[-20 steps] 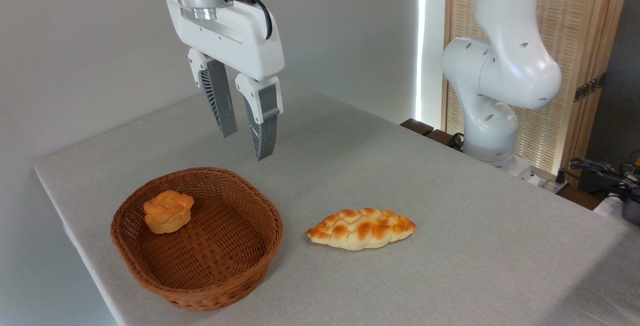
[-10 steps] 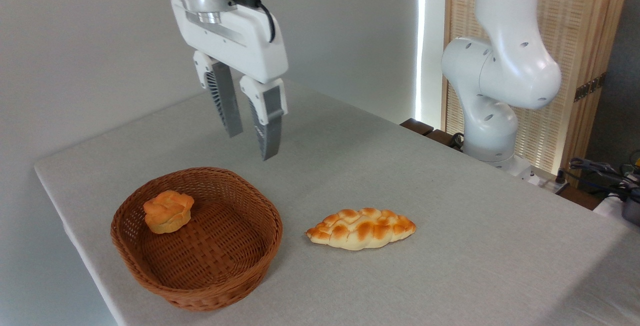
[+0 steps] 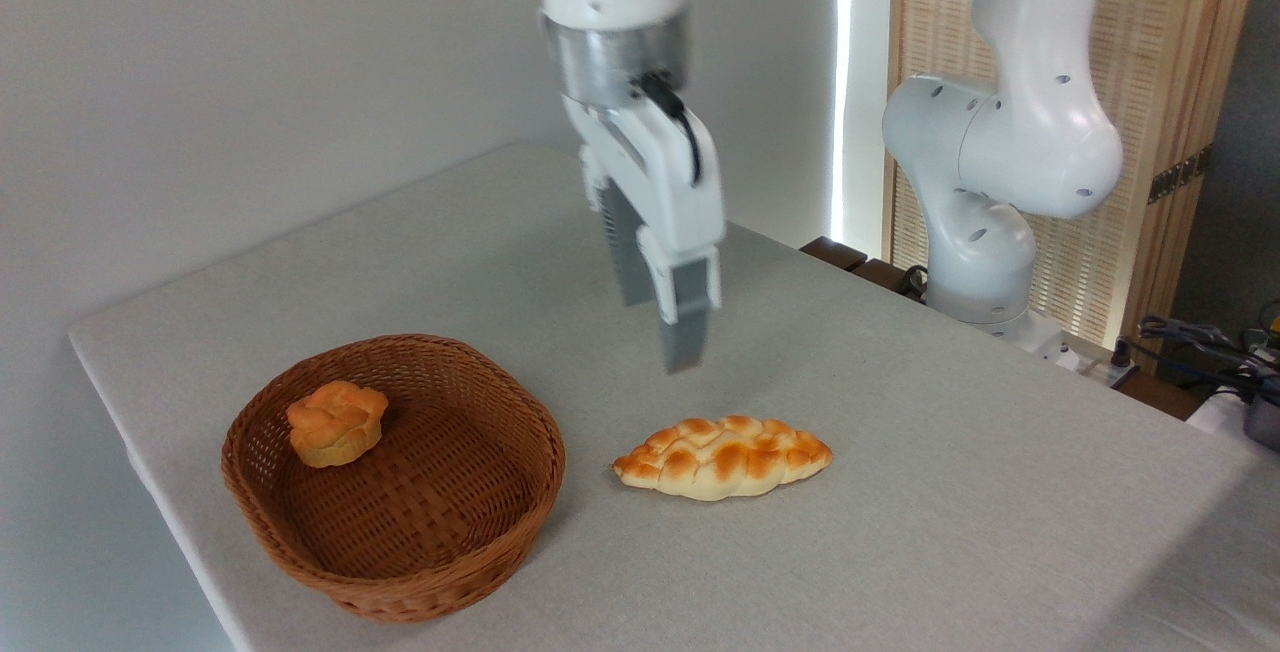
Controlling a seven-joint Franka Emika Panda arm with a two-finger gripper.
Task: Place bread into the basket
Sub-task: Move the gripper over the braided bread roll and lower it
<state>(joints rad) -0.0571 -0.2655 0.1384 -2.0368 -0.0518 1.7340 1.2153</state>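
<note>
The bread (image 3: 722, 457) lies flat on the table (image 3: 900, 412), lower centre of the frame, its left tip near the basket (image 3: 395, 477) but not touching the rim. My gripper (image 3: 662, 332) hangs above it, a touch behind and left of the loaf's middle, holding nothing. A second ago I was up over the basket at upper left with the fingers clearly spread; I have swung across to the right, dropped, and turned my wrist, and now the fingers (image 3: 688, 317) still show apart, with an open gap between them. That puts me on approach for the pick, I judge, with only the descent left before I close across the loaf. A small round bun (image 3: 337, 421) sits at the basket's upper left, leaving most of the woven floor free. The table around the loaf is bare, with its near edge well below and clear air for the carry leftward.
</note>
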